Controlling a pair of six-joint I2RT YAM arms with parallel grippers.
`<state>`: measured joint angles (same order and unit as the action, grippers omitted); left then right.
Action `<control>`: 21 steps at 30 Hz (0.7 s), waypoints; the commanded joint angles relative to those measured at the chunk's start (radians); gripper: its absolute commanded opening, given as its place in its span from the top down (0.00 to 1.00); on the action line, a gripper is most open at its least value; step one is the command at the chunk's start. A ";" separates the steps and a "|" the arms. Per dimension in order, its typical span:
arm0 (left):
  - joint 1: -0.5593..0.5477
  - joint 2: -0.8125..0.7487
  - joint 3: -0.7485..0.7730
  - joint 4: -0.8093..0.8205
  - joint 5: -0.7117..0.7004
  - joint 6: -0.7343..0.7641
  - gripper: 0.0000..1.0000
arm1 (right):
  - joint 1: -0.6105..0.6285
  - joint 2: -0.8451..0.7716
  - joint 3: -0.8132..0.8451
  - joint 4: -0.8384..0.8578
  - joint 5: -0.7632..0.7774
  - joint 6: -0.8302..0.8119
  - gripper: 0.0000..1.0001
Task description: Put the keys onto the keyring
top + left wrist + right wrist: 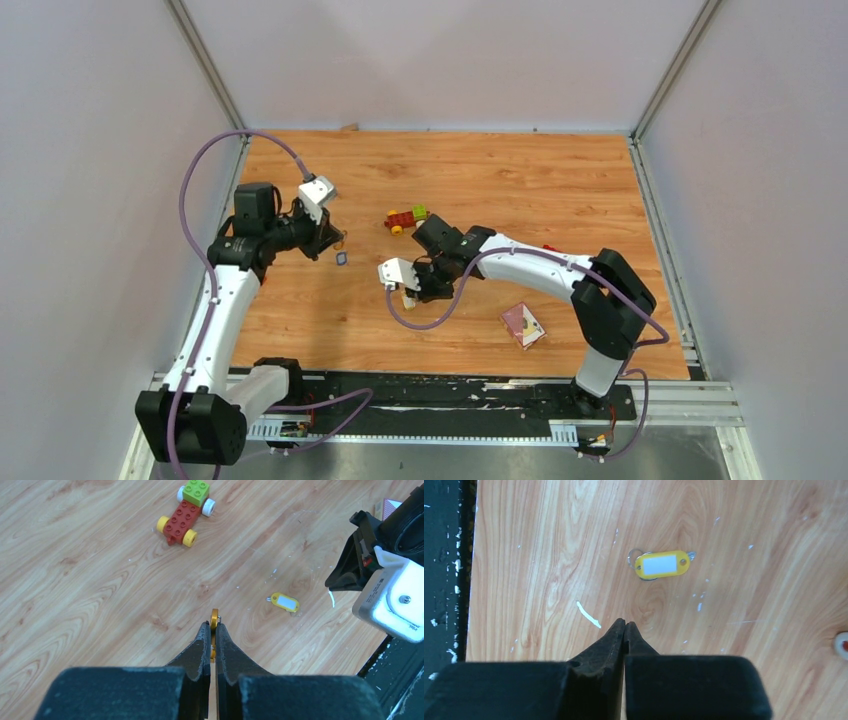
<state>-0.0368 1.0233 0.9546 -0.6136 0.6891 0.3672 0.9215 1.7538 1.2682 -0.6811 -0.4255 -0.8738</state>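
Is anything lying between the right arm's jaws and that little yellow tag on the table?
Nothing visible: only bare wooden table lies between the right gripper, jaws shut, and the yellow key tag.

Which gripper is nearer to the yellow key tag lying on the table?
Right. The right gripper, shut, is just short of the yellow key tag, which lies ahead of its fingertips. The left gripper, clamping the keyring, is farther off to the side.

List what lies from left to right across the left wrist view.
In order: red-and-green brick car → gold keyring pinched in the left end effector → yellow key tag → right arm's wrist with its white camera housing.
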 commanded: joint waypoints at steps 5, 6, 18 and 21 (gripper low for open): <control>0.008 0.021 0.028 0.008 0.018 0.037 1.00 | 0.042 0.002 -0.054 0.117 0.030 0.038 0.73; 0.008 0.020 0.029 0.005 0.016 0.040 1.00 | 0.052 0.015 -0.043 0.123 0.040 0.032 0.67; 0.008 0.008 0.027 -0.031 0.012 0.068 1.00 | 0.102 0.171 0.104 0.095 0.089 -0.046 0.60; 0.009 0.003 0.022 -0.027 0.018 0.064 1.00 | 0.104 0.199 0.127 0.078 0.093 -0.052 0.65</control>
<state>-0.0368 1.0454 0.9546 -0.6380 0.6971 0.4114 1.0187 1.9228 1.3369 -0.6033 -0.3462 -0.8940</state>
